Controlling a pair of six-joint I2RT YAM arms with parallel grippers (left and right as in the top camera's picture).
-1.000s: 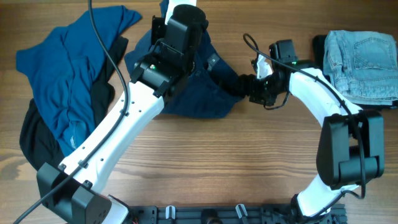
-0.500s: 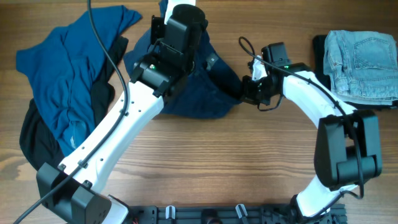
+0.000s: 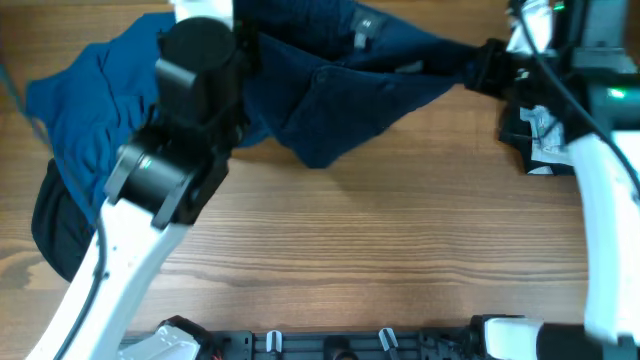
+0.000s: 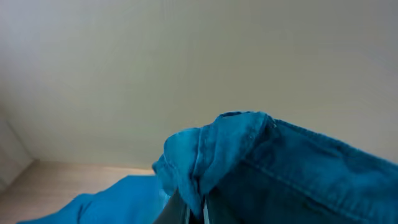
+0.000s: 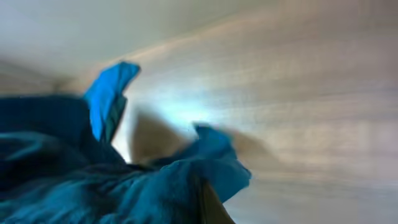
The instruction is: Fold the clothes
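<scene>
The worktop (image 3: 380,260) carries the clothes, and folding appears under way. The blue shirt (image 3: 90,110) lies crumpled at left. The navy shorts (image 3: 350,85) hang stretched above the worktop, unfolded. The black garment (image 3: 55,225) lies unfolded. The left end effector (image 4: 194,208) and right end effector (image 3: 488,68) each clench a shorts edge.

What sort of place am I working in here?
Likely a robotics lab bench: wood-grain table, black mounting rail along its near edge, navy shorts and a blue shirt as practice laundry.
</scene>
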